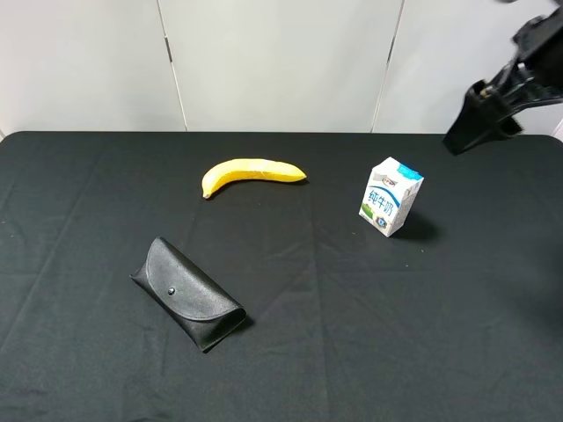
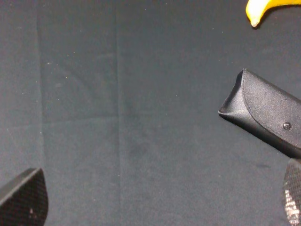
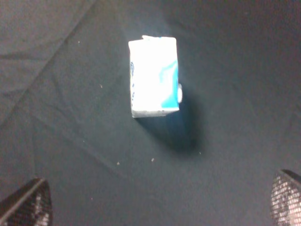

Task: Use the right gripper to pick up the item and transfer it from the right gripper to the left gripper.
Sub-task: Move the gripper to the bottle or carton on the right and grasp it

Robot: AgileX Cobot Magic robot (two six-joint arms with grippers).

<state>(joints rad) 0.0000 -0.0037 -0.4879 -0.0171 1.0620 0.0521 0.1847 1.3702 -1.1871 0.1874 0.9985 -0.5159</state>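
Observation:
The item, a small white milk carton (image 1: pixel 391 196) with blue characters, stands upright on the black table at the right. It shows from above in the right wrist view (image 3: pixel 154 76). My right gripper (image 1: pixel 468 130) hangs in the air behind and to the right of the carton, apart from it. In the right wrist view the gripper (image 3: pixel 157 202) is open and empty, with the fingertips (image 3: pixel 28 203) wide apart. My left gripper (image 2: pixel 160 202) is open and empty above the cloth near the glasses case. The left arm is out of the exterior high view.
A yellow banana (image 1: pixel 252 174) lies at the back centre, and its tip shows in the left wrist view (image 2: pixel 262 9). A black snap-button glasses case (image 1: pixel 187 293) lies front left and shows in the left wrist view (image 2: pixel 268 117). The black tablecloth (image 1: pixel 352 334) covers the table.

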